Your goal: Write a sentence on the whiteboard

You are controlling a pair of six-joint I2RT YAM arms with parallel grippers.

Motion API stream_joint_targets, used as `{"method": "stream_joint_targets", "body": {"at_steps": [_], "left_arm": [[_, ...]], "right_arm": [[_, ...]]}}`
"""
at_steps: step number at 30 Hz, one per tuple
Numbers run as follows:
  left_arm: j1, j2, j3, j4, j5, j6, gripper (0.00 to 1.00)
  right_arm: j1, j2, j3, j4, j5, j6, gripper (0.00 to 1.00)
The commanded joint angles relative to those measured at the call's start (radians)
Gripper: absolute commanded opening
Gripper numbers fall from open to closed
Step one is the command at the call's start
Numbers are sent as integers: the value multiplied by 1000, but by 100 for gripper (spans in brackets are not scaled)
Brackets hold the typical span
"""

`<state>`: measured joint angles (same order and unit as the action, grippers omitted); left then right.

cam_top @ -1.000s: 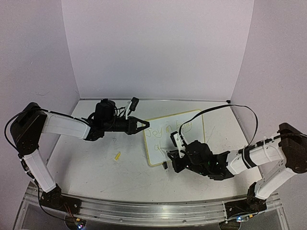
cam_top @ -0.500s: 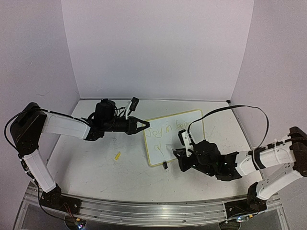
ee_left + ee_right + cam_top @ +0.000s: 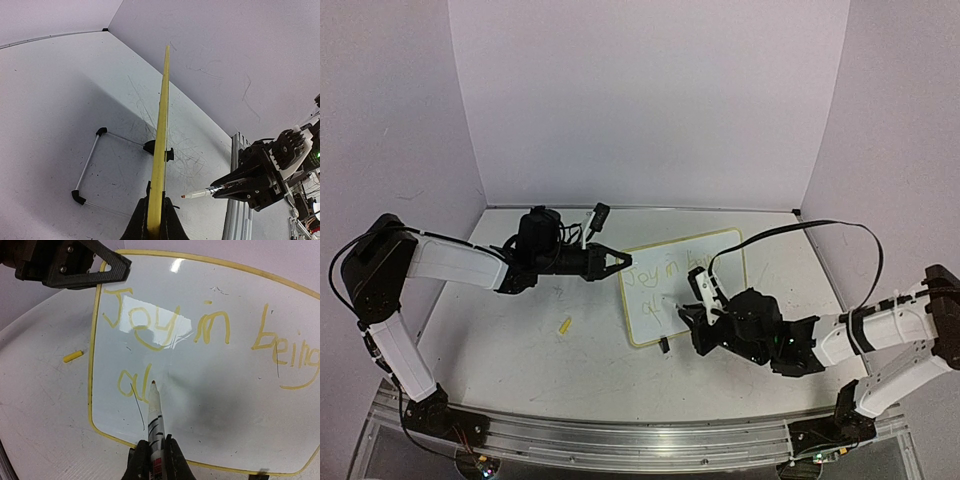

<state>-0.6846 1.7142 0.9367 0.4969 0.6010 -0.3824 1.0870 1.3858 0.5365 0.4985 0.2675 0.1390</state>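
1. While pinching the left edge of the small white rectangular whiteboard with rounded corners and a thin pale-yellow rim [image 3: 660,305], reaches in from the left with the left gripper [image 3: 620,262], jaws clenched on that rim.
2. Sits right of centre on the scratched white tabletop [image 3: 520,350], between the two arms.
3. From the left wrist view, shows edge-on as a thin yellow strip [image 3: 161,125] rising from between the dark fingertips [image 3: 140,225].
4. Grasps a thin white marker pen with black printing [image 3: 156,420] in the right gripper [image 3: 156,460], jaws closed around the barrel.
5. Points the pen's small reddish tip at the board face [image 3: 225,405], just right of the second written line; cannot tell whether actually touching.
6. Reads, in thin yellow-green cursive sentence [image 3: 205,330], "Joy in being" along the top and only "al" beneath it, near the left edge.
7. Lies apart on the tabletop, well left of the board: small yellow cylindrical piece [image 3: 564,325].
8. Rests on the table beside the board in the left wrist view: thin wire stand with black corner feet [image 3: 87,165].
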Motion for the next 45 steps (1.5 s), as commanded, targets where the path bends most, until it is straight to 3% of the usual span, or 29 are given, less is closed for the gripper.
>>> {"method": "stream_joint_targets", "body": {"at_steps": [1, 21, 27, 45], "left_arm": [[7, 5, 13, -118, -133, 62, 0], [6, 1, 10, -121, -133, 63, 0], [6, 5, 11, -121, -130, 65, 0], [5, 7, 10, -121, -127, 68, 0]], "right_arm": [[-5, 33, 23, 35, -14, -8, 0], [-5, 56, 38, 16, 18, 28, 0], [-5, 49, 39, -9, 111, 55, 0], [-4, 95, 96, 2, 64, 32, 0]]}}
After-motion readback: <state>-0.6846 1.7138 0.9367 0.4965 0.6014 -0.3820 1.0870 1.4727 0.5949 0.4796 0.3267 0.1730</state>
